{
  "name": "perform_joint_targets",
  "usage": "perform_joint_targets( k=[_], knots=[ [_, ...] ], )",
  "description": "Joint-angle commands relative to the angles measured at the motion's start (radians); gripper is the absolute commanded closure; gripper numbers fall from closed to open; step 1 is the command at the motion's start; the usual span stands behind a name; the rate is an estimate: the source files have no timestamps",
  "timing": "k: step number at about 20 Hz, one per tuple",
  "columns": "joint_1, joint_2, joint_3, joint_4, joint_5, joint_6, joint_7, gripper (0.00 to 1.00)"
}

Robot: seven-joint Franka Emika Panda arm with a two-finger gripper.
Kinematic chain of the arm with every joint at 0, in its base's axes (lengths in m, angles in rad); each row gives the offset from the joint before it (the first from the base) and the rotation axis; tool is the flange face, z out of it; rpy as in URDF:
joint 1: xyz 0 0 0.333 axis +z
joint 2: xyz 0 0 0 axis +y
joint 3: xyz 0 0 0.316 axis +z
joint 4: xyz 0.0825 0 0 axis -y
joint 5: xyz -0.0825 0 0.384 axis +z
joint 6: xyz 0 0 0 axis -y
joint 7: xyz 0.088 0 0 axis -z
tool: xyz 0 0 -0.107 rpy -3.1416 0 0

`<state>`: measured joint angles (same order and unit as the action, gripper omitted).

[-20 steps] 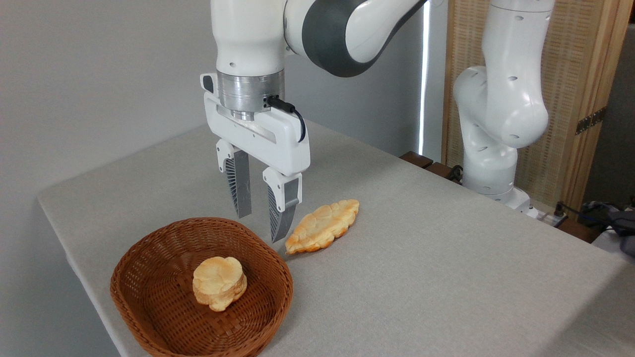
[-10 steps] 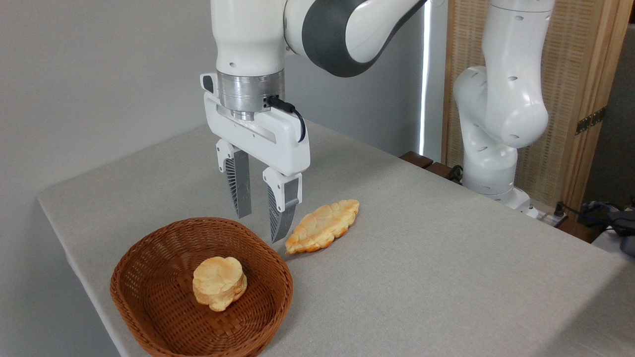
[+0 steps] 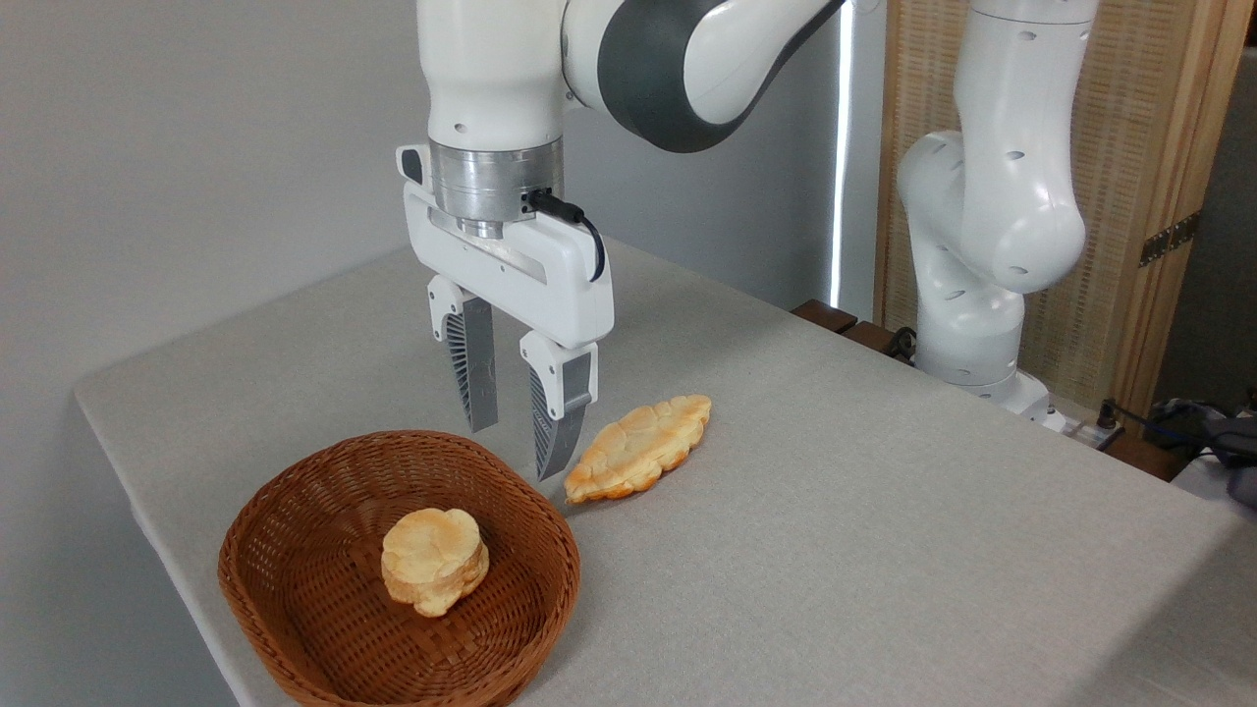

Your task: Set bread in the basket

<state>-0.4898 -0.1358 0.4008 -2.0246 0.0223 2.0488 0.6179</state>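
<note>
My two-finger gripper (image 3: pixel 519 447) hangs with its jaws apart and nothing between them, fingers pointing down above the grey cloth-covered table (image 3: pixel 835 511), over the gap between the two task things. The long golden-brown, ridged bread with pointed ends (image 3: pixel 638 447) lies flat on the table at about three o'clock from my fingertips, its near tip just beside my right finger and untouched. The oval reddish-brown woven wicker basket (image 3: pixel 295 589) sits at about seven o'clock from me, its far rim close under my fingers, and a small round pale stacked bun (image 3: pixel 434 560) already rests inside it.

I judge the grasp has not begun, and the risks come from my position. If I descend here, I would miss the loaf or catch only its pointed end, and it could swivel or slide away. A low finger could also snag the basket rim and shove the basket. Carried by one end, the bread could droop and slip out before it clears the rim.
</note>
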Motion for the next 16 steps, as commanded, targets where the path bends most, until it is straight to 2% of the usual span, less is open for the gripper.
perform_joint_targets(
  k=[1, 16],
  knots=[
    [-0.010, -0.001, 0.009, 0.018, 0.019, -0.038, -0.020, 0.00],
    [-0.012, -0.005, 0.009, 0.017, 0.019, -0.065, -0.013, 0.00]
  ],
)
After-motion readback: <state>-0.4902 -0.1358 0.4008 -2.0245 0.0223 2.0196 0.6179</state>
